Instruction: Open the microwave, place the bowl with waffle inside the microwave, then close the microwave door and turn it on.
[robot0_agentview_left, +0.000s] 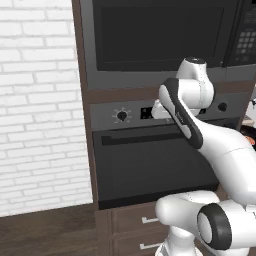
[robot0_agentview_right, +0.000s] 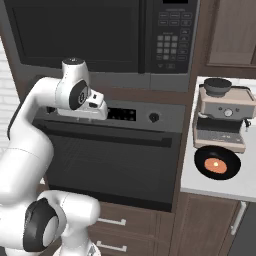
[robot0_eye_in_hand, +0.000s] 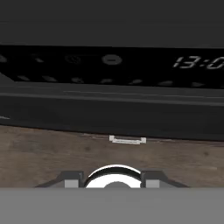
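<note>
The microwave is built in high on the wall, and its door with the wide black window is shut. Its keypad panel is on the right side. The small black bowl with an orange-brown waffle in it sits on the white counter at the right. My gripper hangs below the microwave, in front of the oven's control strip, far left of the bowl. In the hand view its fingertips stand apart with nothing between them, so the gripper is open.
Under the microwave is the knobbed oven with a long door handle and a lit clock. A coffee machine stands on the counter behind the bowl. Wooden drawers lie below the oven, and a white brick wall is at the left.
</note>
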